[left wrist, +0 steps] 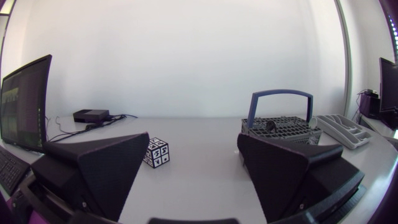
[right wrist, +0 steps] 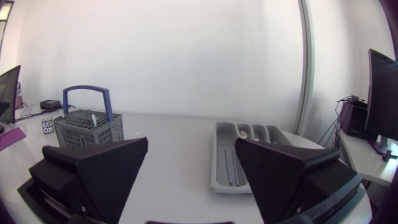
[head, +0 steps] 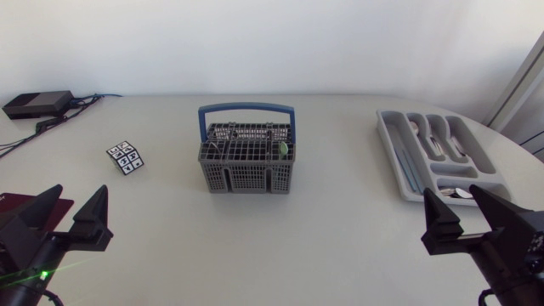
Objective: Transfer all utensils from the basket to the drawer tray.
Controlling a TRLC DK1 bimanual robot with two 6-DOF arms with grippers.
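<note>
- Left pincer (head: 81, 200) stands released, fingers spread wide, nothing between them; the basket (head: 246, 177) sits well ahead, off to its right.
- Right pincer (head: 452, 197) is likewise released and empty; the tray (right wrist: 216, 158) lies just ahead, cutlery in several compartments.
- A utensil (head: 283, 149) stands in the basket's end nearer the tray.
- A cube (left wrist: 155, 152) rests ahead of the left pincer.

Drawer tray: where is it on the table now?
Head view: the drawer tray lies on the right side of the table, right of the basket, just ahead of the right end effector.
</note>
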